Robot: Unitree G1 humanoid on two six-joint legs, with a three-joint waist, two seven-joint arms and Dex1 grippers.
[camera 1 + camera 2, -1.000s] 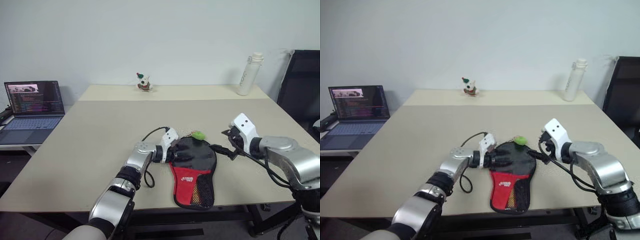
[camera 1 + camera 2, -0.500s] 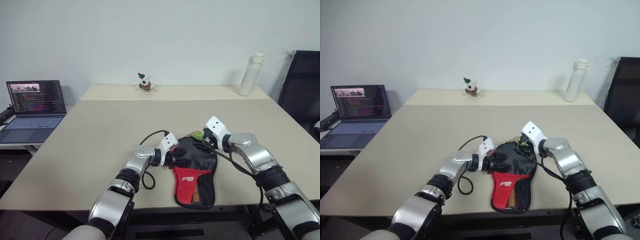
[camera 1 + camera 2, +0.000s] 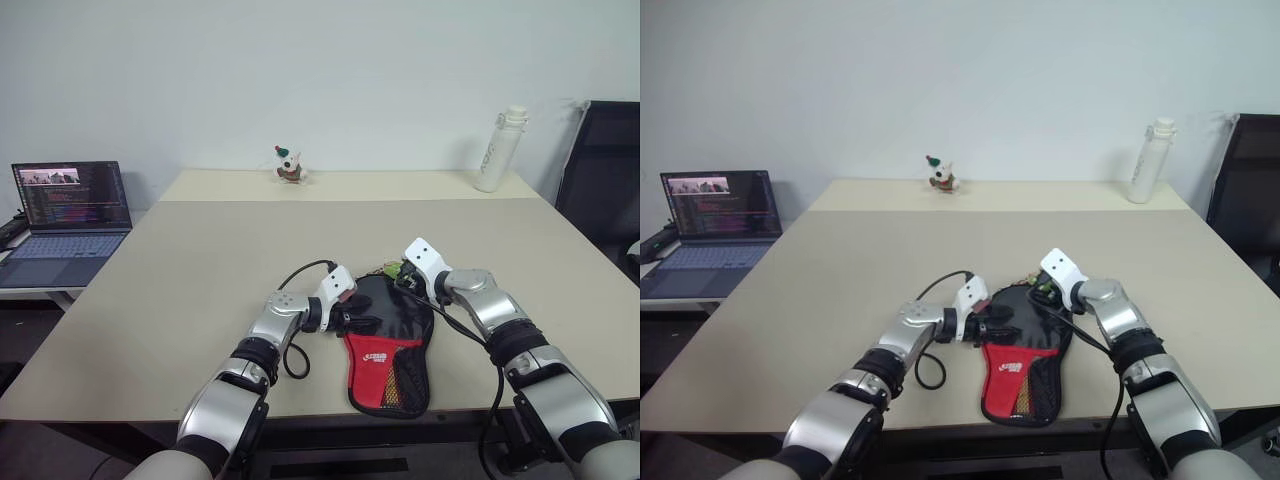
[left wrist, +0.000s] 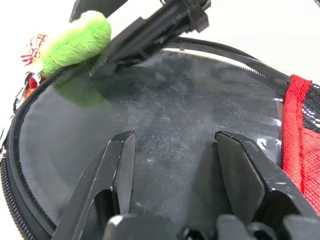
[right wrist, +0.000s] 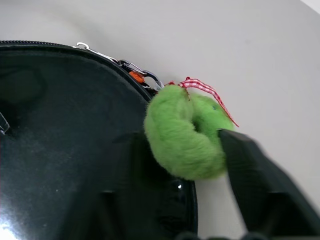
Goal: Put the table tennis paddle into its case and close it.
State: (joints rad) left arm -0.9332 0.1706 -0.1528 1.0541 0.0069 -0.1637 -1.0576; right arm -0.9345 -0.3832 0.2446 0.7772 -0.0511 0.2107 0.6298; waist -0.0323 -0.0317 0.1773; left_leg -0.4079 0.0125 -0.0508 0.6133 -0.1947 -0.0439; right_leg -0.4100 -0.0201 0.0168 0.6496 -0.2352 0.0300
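The case (image 3: 400,310) lies flat near the table's front edge, its black round part away from me and its red and mesh panel (image 3: 385,360) toward me. The table tennis paddle is hidden. My left gripper (image 3: 360,320) stands at the case's left edge. Its fingers (image 4: 120,165) are spread open and rest on the black face (image 4: 170,100). At the far rim of the case sits the green ball (image 5: 182,132) of the zip pull (image 5: 142,77). My right gripper (image 3: 402,276) reaches in from the right, and its two fingers close on that ball (image 4: 75,40).
The beige table (image 3: 200,260) stretches far behind the case. An open laptop (image 3: 70,205) stands on a side desk at the left. A small figurine (image 3: 288,165) and a white bottle (image 3: 498,148) stand at the back. At the right there is a black chair (image 3: 600,170).
My right arm has swung in from the right and down to the case's far rim, and its fingers have closed around the green ball. The left gripper and the case stayed put.
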